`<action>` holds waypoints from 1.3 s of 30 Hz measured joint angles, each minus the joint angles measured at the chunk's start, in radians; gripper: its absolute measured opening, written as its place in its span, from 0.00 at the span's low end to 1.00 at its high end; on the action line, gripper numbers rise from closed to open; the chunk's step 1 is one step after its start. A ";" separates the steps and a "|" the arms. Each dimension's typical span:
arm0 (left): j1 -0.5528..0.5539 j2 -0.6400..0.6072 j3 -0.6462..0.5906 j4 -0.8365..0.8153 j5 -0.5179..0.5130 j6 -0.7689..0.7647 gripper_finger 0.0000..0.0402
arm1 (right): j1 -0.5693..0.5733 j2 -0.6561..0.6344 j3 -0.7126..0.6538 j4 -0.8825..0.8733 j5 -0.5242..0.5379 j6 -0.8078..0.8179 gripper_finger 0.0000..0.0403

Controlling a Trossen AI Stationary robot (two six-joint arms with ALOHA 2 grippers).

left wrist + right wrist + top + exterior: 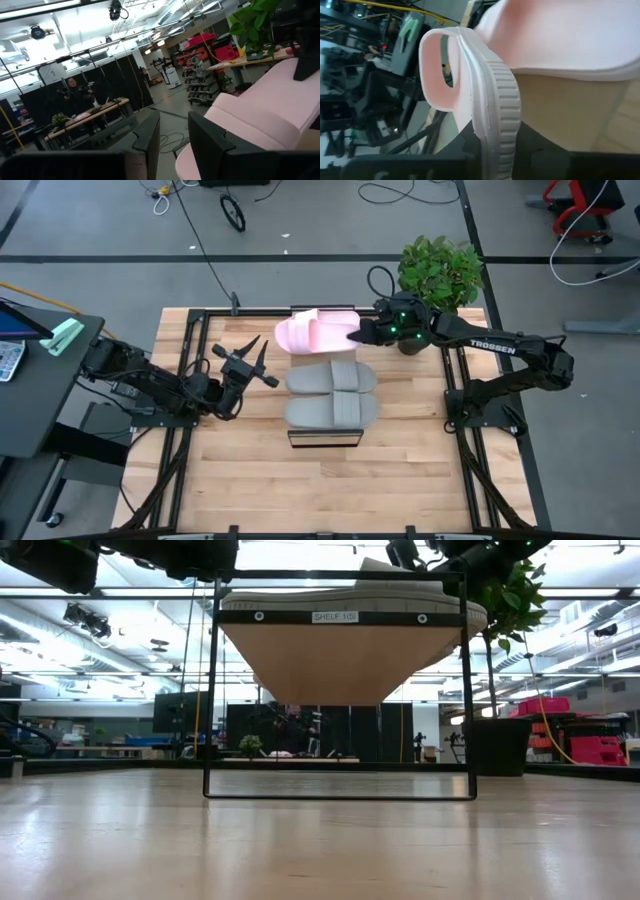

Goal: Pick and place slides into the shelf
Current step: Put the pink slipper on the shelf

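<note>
Right gripper (362,333), at upper centre of the high view, is clenched on a soft light pink slide (318,332) lying crosswise over the shelf's (325,437) far end; left gripper (250,362) waits released, left.

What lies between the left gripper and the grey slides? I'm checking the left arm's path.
Nothing: in the high view only bare tabletop separates the left gripper, its jaws apart, from the grey slides on the shelf.
</note>
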 joint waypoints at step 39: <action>0.002 0.000 0.000 0.000 0.007 -0.020 0.27 | -0.031 0.005 0.000 -0.058 0.020 -0.031 0.15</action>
